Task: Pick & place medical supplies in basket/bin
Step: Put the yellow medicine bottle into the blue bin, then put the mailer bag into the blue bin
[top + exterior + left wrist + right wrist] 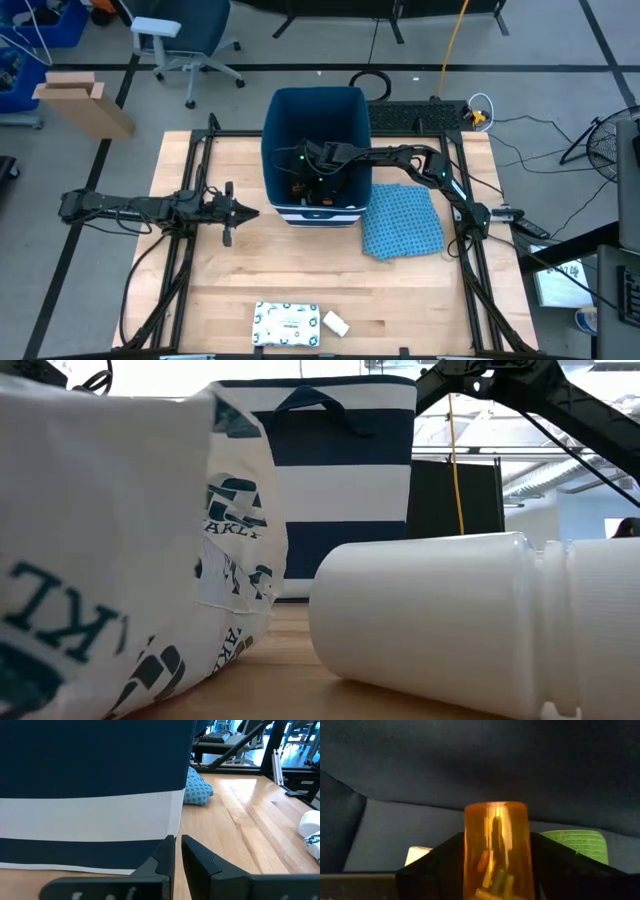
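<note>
The right pincer [303, 160] reached down inside the dark-blue bin [352, 105], open around the orange pill bottle [496, 847], with the green box [580, 842] lying on the bin floor just beyond it. The left pincer [243, 211] waited above the bench [420, 300] beside the bin's striped wall, its fingers [162, 860] nearly together and holding nothing. The white speckled packet [286, 325] and the small white piece [335, 323] lay near the bench's front edge, the blue patterned cloth [402, 222] beside the bin.
</note>
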Controlling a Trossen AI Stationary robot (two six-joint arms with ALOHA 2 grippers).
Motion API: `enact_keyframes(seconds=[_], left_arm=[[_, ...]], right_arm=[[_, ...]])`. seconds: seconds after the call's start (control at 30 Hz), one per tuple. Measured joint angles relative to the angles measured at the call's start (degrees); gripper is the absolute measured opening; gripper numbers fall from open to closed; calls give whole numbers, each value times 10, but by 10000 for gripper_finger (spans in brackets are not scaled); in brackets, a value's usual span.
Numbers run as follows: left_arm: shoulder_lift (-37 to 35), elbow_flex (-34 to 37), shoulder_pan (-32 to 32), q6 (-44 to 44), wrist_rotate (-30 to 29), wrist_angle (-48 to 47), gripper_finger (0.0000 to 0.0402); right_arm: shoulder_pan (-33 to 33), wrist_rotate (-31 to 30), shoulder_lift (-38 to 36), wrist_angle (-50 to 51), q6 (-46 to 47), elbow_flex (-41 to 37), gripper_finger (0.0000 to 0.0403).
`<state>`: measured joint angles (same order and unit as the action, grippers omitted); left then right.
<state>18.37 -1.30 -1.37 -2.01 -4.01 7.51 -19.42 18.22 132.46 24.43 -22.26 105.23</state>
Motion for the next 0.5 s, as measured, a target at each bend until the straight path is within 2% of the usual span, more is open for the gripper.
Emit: enact_keyframes(seconds=[0.2,0.5], left_arm=[[0,0,0,-2,0,0,37],[0,0,0,-3,12,0,37]], right_arm=[[0,-1,-5,-5,5,-1,254],[0,-5,-86,-4,8,-1,282]])
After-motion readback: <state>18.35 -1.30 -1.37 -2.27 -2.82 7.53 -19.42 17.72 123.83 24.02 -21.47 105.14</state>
